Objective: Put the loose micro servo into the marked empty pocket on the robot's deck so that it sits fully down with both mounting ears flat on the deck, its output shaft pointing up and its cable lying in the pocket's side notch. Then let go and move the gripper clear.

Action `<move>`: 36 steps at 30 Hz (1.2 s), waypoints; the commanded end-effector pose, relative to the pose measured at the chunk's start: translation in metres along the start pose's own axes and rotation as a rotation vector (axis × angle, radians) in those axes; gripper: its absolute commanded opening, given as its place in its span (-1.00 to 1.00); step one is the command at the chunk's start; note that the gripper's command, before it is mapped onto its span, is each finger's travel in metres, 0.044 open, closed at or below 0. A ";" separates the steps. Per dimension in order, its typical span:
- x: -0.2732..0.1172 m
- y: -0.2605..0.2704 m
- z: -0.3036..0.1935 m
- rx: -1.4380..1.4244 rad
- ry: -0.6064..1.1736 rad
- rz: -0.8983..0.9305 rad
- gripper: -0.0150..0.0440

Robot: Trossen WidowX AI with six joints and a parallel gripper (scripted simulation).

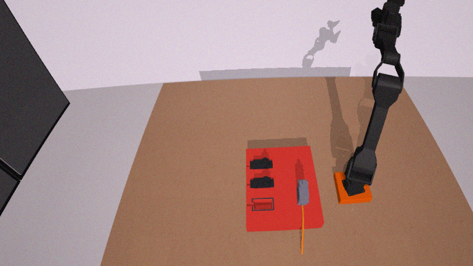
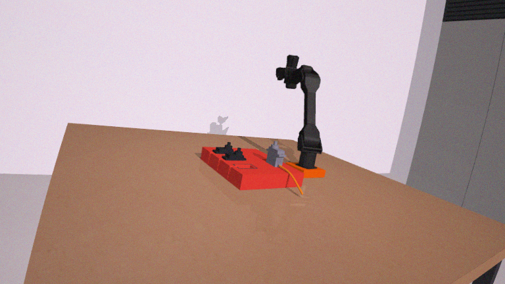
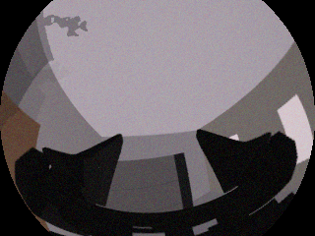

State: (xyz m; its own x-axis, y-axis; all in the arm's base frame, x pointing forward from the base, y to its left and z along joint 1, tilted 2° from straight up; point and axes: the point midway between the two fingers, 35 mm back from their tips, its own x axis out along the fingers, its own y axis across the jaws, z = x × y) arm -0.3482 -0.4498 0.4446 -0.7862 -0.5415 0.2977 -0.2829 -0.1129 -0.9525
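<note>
The loose grey micro servo [image 1: 303, 192] [image 2: 274, 156] stands upright on the right part of the red deck [image 1: 286, 218] [image 2: 265, 181], output shaft up. Its orange cable [image 1: 302, 229] [image 2: 296, 181] runs over the deck's near edge. The empty pocket [image 1: 263, 205] [image 2: 246, 166] is at the deck's near left, inside a dark rectangular outline [image 1: 273, 204], with a thin side notch [image 1: 249, 204] on its left. My gripper [image 2: 292, 73] [image 3: 160, 136] is open and empty, high above the deck and the servo. The wrist view shows neither of them.
Two black servos [image 1: 261, 164] [image 1: 262, 182] sit in the deck behind the pocket, their shafts sticking up. The arm's orange base [image 1: 355, 200] [image 2: 315, 173] stands right of the deck. The brown table [image 1: 181, 179] [image 2: 167, 229] bears it all; a wall is behind.
</note>
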 end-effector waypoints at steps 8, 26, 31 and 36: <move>-0.082 0.002 0.129 0.056 -0.315 0.150 1.00; -0.259 0.001 0.263 0.065 -0.792 0.382 1.00; -0.326 -0.003 0.286 0.040 -0.940 0.454 1.00; -0.394 -0.005 0.298 0.015 -1.078 0.531 1.00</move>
State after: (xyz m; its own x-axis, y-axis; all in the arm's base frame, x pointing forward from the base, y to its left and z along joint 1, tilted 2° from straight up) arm 0.0867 -0.5041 0.3236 -0.0258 -0.9610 -0.2754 -0.0403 0.2763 -0.9602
